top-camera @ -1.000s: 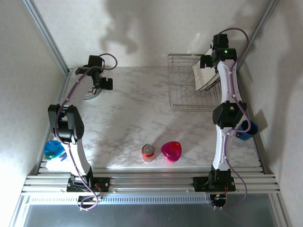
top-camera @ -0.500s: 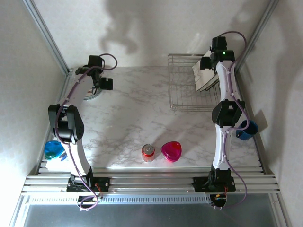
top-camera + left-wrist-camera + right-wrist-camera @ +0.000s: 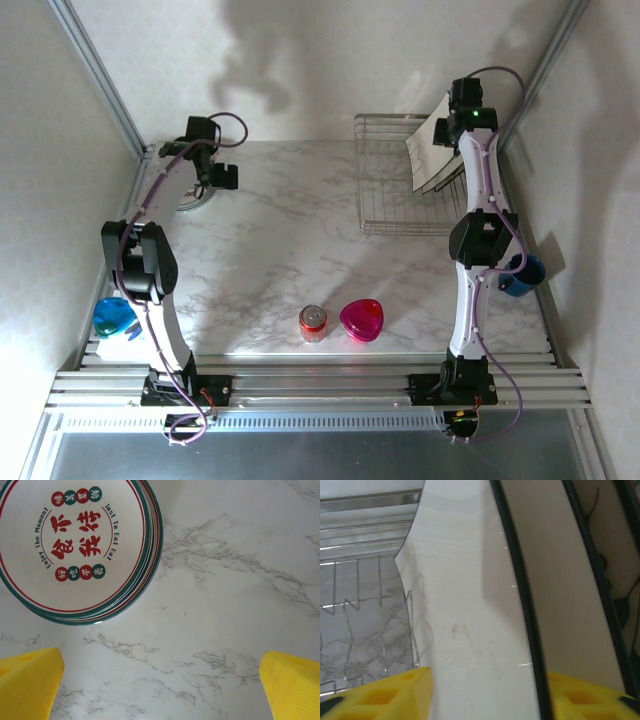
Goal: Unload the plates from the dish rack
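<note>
Left gripper (image 3: 160,690) spread wide above round plates (image 3: 77,550) stacked on marble, right gripper (image 3: 485,695) straddling square cream plate (image 3: 470,605) in dish rack (image 3: 390,190), grasp cannot be told

Round plates (image 3: 75,547) stacked flat (left), square plates (image 3: 432,150) leaning in dish rack (image 3: 385,190)

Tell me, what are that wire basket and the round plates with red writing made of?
The dish rack looks like thin bare metal wire: silvery, shiny, welded into an open grid. The plates look like glazed ceramic or perhaps melamine: smooth white faces with a soft sheen, printed red and green lettering and rim bands. The pictures can't settle which.
</note>
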